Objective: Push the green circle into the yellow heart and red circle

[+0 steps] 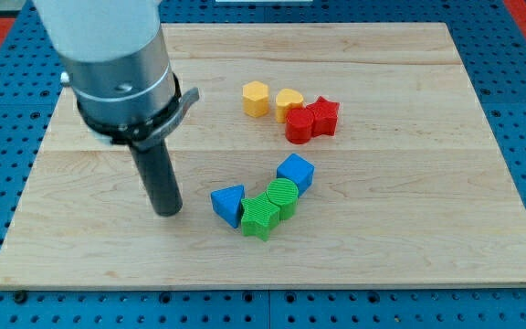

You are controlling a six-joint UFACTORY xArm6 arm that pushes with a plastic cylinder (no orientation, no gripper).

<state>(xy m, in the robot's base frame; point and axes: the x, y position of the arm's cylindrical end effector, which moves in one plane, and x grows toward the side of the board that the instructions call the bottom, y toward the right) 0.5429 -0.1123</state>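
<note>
The green circle [282,195] sits low in the middle of the board, touching a green star [260,217] on its lower left and a blue cube [296,173] on its upper right. The yellow heart [289,103] and the red circle [299,125] touch each other above it, near the board's middle top. My tip [167,210] rests on the board at the view's left of the blocks, about a block's width left of a blue triangle [229,204]. It touches no block.
A yellow hexagon [256,98] stands just left of the yellow heart. A red star [324,115] touches the red circle on its right. The wooden board [427,183] lies on a blue pegboard surface.
</note>
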